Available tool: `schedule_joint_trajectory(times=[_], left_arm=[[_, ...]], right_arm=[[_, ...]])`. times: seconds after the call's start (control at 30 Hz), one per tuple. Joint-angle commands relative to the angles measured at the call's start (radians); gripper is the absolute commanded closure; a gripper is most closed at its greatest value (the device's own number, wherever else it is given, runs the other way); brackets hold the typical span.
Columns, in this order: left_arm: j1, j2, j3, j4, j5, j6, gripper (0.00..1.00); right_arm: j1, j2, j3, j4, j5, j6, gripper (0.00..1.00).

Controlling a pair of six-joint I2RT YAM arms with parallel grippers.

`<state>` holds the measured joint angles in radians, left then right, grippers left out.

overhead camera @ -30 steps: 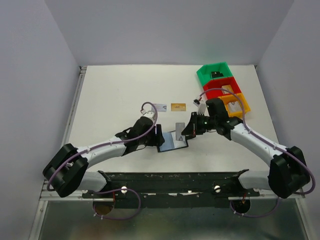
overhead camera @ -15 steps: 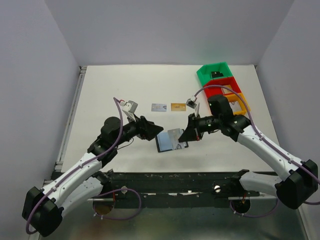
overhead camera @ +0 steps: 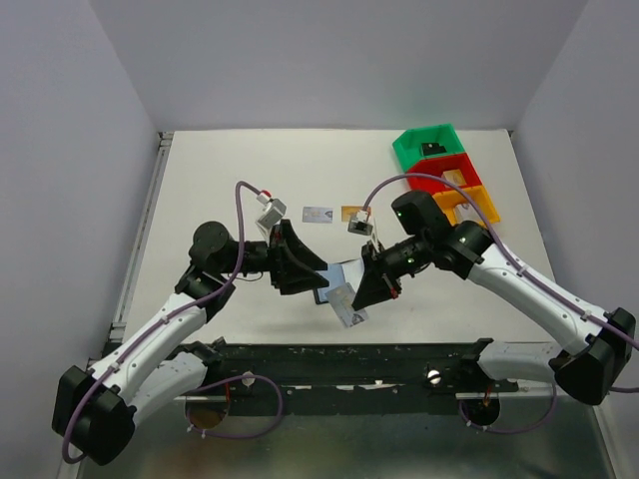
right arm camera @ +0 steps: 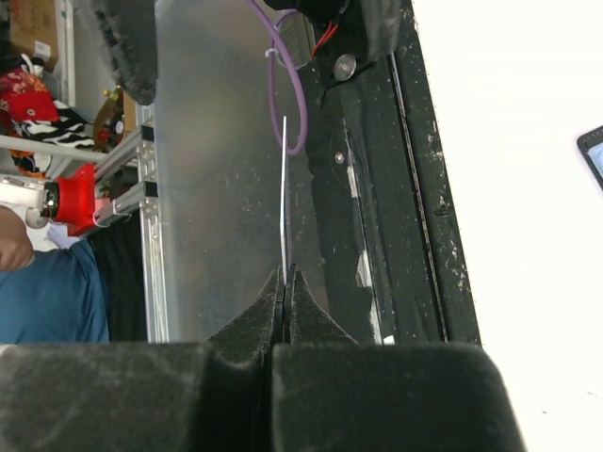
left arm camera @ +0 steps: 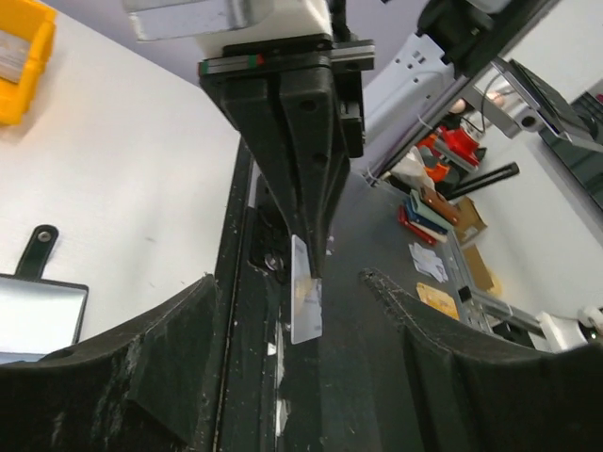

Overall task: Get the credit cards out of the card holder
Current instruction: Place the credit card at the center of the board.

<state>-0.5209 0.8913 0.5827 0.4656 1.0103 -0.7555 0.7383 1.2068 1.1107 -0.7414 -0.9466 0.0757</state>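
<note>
The black card holder (overhead camera: pixel 337 276) lies open on the white table between my two grippers, its blue-grey inside partly hidden by them. My right gripper (overhead camera: pixel 363 296) is shut on a silver credit card (overhead camera: pixel 349 309), held clear of the holder toward the table's near edge. In the right wrist view that card (right arm camera: pixel 284 198) shows edge-on, pinched between the fingertips (right arm camera: pixel 285 279). My left gripper (overhead camera: pixel 312 269) is open and empty, just left of the holder. The left wrist view shows the held card (left arm camera: pixel 306 303) and the holder's strap tab (left arm camera: pixel 39 247). Two credit cards, silver (overhead camera: pixel 318 214) and gold (overhead camera: pixel 352 213), lie behind.
Green (overhead camera: pixel 427 146), red (overhead camera: pixel 451 171) and orange (overhead camera: pixel 471 204) bins stand in a row at the back right with small items inside. The black mounting rail (overhead camera: pixel 349 354) runs along the table's near edge, just below the held card.
My right gripper has drawn the silver card out of the holder and carried it toward the near edge. My left gripper let go of the holder's left edge and now stands open beside it.
</note>
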Motion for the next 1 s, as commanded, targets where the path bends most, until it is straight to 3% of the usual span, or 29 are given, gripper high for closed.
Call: schedule_joint_trajectory(times=[0.0,0.13,0.3,0.5,0.73,0.9,0.97], left_arm=[[0.002,0.02,0.043,-0.01,0.139,0.022,0.32],[-0.011,0.046,0.062,-0.068,0.168,0.064,0.41],[-0.048,0.063,0.092,-0.217,0.134,0.179,0.44],[-0.057,0.078,0.091,-0.248,0.116,0.209,0.5],[-0.073,0.095,0.091,-0.252,0.128,0.223,0.66],[-0.08,0.095,0.089,-0.255,0.136,0.228,0.7],[-0.083,0.098,0.089,-0.257,0.133,0.229,0.79]], right_arm=[[0.021,0.025,0.067,-0.098,0.046,-0.053,1.0],[0.033,0.048,0.103,-0.122,0.072,-0.062,1.0],[0.045,0.069,0.133,-0.139,0.094,-0.065,1.0],[0.061,0.088,0.152,-0.141,0.104,-0.065,1.0],[0.061,0.097,0.156,-0.138,0.114,-0.065,1.0],[0.061,0.1,0.158,-0.138,0.117,-0.065,1.0],[0.062,0.099,0.156,-0.135,0.117,-0.067,1.0]])
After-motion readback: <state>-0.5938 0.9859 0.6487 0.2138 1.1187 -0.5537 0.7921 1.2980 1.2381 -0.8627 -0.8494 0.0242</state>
